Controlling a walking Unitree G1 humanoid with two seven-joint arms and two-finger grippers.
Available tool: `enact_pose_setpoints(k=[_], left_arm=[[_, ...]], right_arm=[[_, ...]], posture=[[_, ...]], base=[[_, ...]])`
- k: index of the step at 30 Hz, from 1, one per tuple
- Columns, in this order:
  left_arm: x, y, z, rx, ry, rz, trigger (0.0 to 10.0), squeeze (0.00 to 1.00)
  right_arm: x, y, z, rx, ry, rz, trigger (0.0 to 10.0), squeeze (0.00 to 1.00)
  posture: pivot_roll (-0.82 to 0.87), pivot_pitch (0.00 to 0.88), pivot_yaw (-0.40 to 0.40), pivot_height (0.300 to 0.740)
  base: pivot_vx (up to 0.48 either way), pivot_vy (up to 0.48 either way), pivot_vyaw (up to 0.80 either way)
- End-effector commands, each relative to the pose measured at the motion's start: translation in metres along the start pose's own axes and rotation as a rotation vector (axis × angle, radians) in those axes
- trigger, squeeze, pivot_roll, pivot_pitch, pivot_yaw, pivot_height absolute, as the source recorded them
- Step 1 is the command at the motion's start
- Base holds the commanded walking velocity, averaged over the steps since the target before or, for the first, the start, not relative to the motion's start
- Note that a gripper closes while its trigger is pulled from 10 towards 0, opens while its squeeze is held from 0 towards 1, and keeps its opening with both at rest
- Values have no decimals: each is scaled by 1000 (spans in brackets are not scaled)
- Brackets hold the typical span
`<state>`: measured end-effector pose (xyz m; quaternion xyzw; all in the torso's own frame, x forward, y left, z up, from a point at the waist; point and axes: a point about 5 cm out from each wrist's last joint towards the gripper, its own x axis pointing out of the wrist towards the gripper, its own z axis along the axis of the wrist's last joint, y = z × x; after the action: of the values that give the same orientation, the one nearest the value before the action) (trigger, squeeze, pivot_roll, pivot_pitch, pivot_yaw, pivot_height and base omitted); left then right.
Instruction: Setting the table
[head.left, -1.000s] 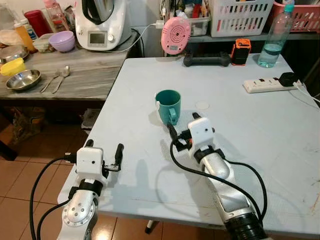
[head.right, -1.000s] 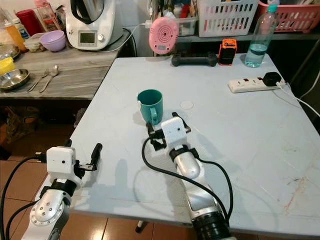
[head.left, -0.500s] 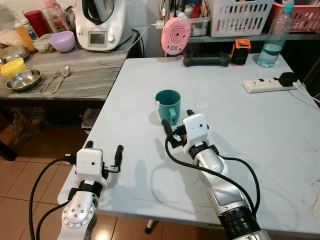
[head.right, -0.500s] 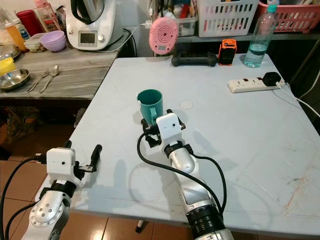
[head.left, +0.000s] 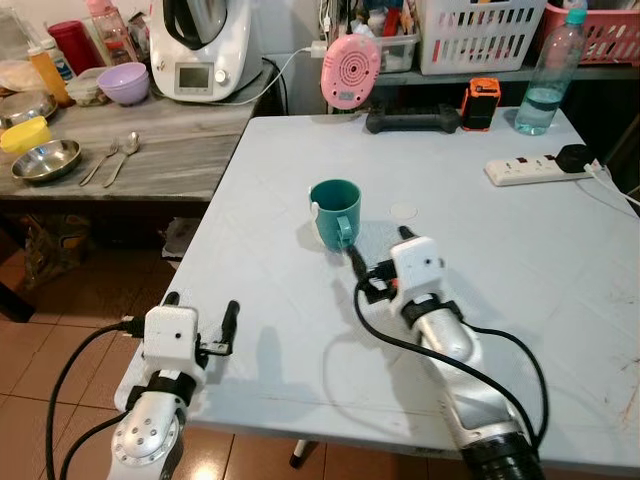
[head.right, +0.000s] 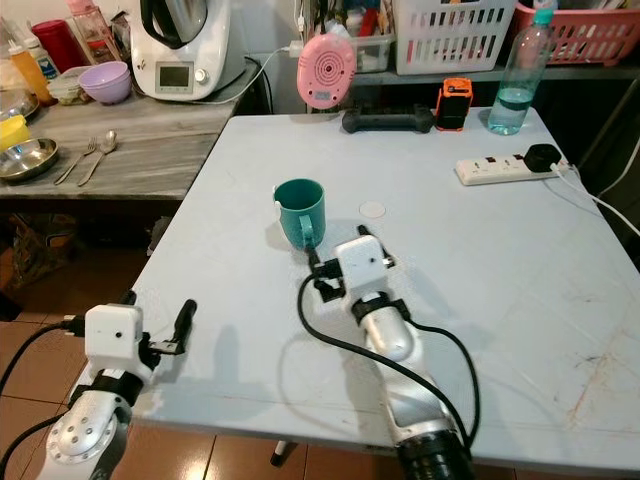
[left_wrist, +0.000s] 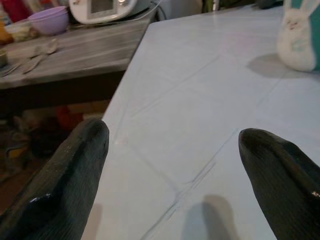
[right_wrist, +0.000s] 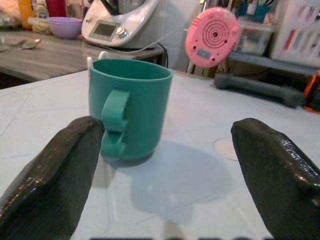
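Observation:
A teal mug (head.left: 336, 212) stands upright in the middle of the pale table (head.left: 500, 230), with its handle turned toward me. My right gripper (head.left: 378, 248) hovers just short of the mug, on its near right side, open and empty. In the right wrist view the mug (right_wrist: 130, 107) stands a short way ahead, its handle close to one black finger (right_wrist: 50, 185). My left gripper (head.left: 200, 305) is open and empty over the table's near left edge. The left wrist view looks across bare table toward the mug (left_wrist: 300, 35).
A grey side counter (head.left: 170, 150) on the left holds a fork and a spoon (head.left: 115, 158), a steel bowl (head.left: 45, 158), a purple bowl (head.left: 124, 82) and a kitchen machine. At the table's far edge are a pink round device (head.left: 350, 70), a dumbbell, a water bottle (head.left: 545, 75) and a power strip (head.left: 525, 168).
My right gripper has shifted to the right and slightly back from the mug's handle. My left gripper has drawn back toward the table's near left edge.

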<state>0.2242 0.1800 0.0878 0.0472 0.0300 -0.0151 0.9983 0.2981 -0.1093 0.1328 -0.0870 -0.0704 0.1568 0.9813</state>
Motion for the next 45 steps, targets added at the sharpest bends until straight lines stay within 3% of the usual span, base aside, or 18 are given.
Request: enact_pose_setpoints(k=[1, 3, 9, 28, 45], left_arm=[[-3, 9, 1, 9, -1, 32, 10000, 0], [-6, 12, -2, 6, 13, 61, 10000, 0], [-9, 11, -5, -9, 29, 78, 10000, 0], [-3, 10, -4, 6, 26, 89, 10000, 0], [-2, 8, -3, 11, 37, 80, 10000, 0]], right_arm=[[-2, 0, 3, 6, -5, 8, 10000, 0], [-19, -13, 3, -15, 1, -22, 10000, 0], [-39, -29, -2, -74, 38, -39, 10000, 0], [-37, -14, 2, -72, 43, -4, 10000, 0], [-36, -12, 0, -70, 57, -2, 10000, 0]], posture=[[-206, 48, 98, 740], [-213, 46, 98, 740], [-221, 44, 97, 740], [-219, 37, 97, 740], [-216, 39, 100, 740]], base=[[0, 0, 0], [0, 0, 0], [0, 0, 0], [0, 0, 0], [0, 0, 0]])
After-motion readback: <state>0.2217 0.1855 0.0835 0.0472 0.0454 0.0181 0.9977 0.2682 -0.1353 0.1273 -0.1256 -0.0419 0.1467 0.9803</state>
